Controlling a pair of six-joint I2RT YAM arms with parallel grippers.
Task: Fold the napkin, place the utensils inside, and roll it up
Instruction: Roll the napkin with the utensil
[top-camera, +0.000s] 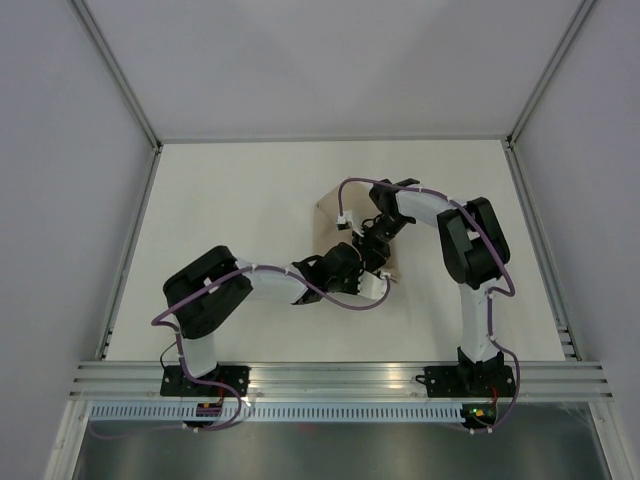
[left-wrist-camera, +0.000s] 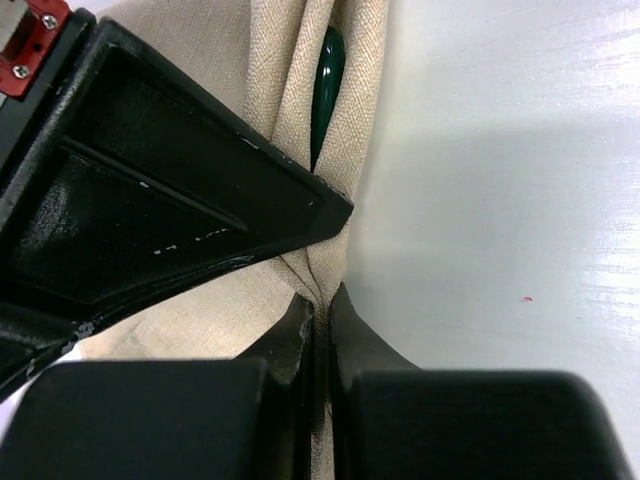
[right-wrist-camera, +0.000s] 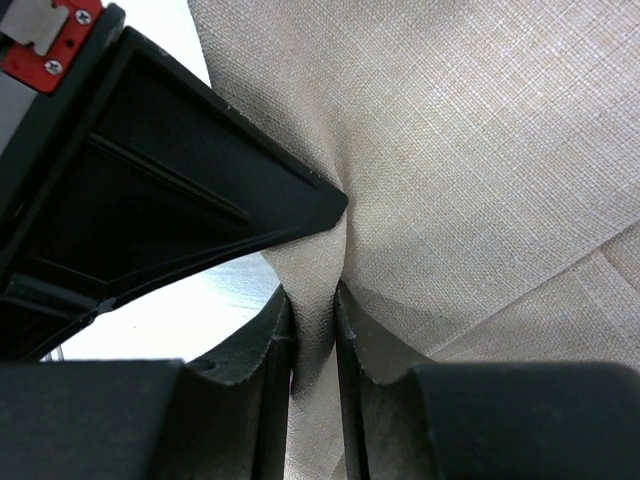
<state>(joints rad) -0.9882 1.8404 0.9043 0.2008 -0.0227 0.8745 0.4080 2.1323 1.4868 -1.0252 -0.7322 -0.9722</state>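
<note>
Napkin, beige, centre of the overhead frame, bunched around a dark green utensil. Left gripper pinches its cloth; right gripper is opening to let go. Likely best: roll evenly and taut so the utensil cannot slip out.

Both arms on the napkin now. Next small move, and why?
Probably let go with the right gripper and keep the left fold pinched to start the roll: left gripper is shut on the napkin, right gripper is opening, and the dark green utensil already lies tucked in the fold.
</note>
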